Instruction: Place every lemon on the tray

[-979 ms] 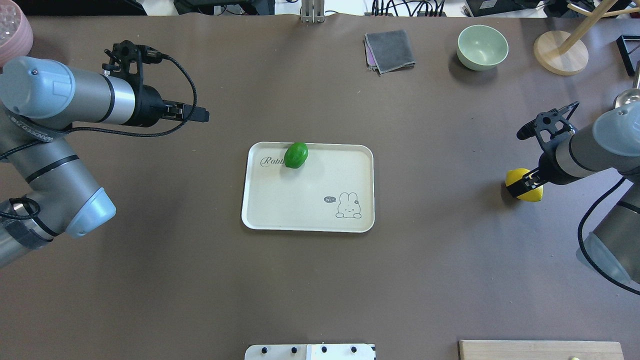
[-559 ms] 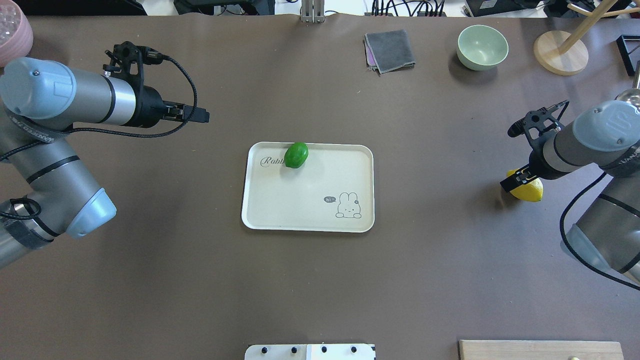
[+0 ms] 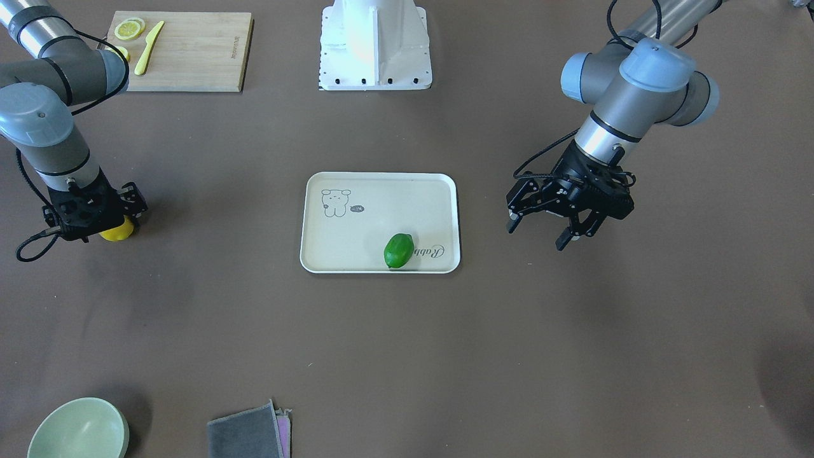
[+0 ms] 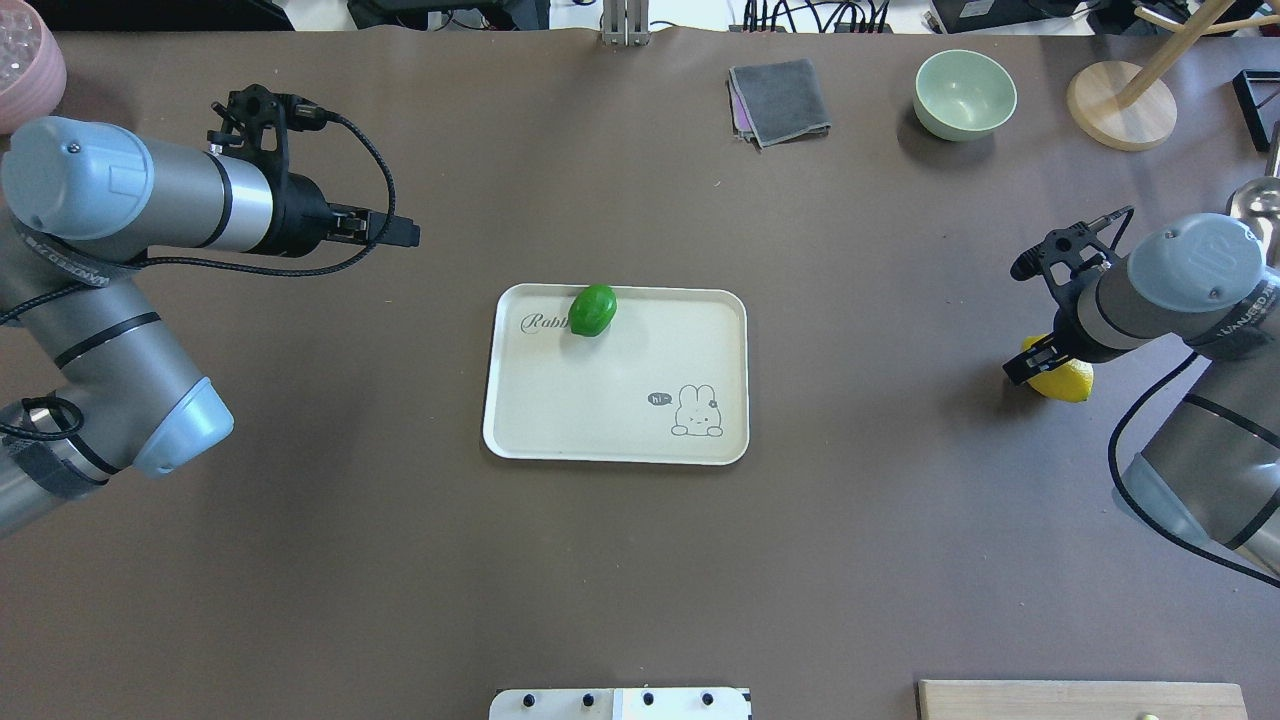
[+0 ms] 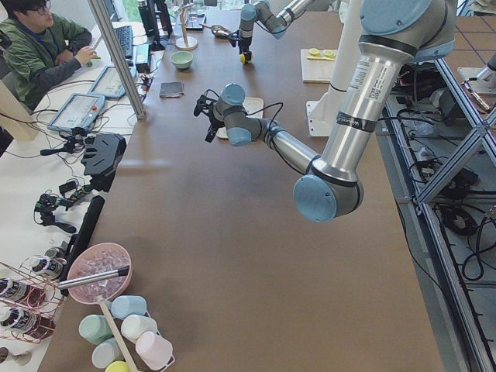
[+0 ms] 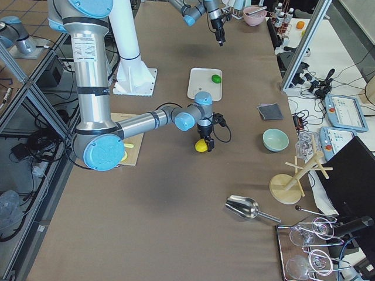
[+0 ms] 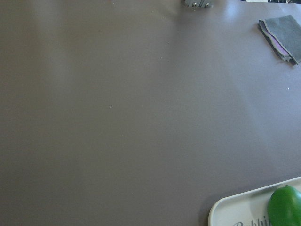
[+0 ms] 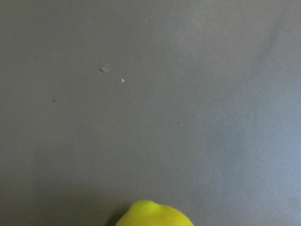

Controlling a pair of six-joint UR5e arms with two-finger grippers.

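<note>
Green lemon point(image 4: 592, 310) on tray point(image 4: 600, 400), long axis slanting front-to-back; left gripper point(image 3: 536, 235) spread, right gripper point(image 4: 1035, 362) unclear.

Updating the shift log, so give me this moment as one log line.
green lemon: on tray | yellow lemon: on table, off tray | right gripper: at yellow lemon, grip unclear | left gripper: open, empty
</note>
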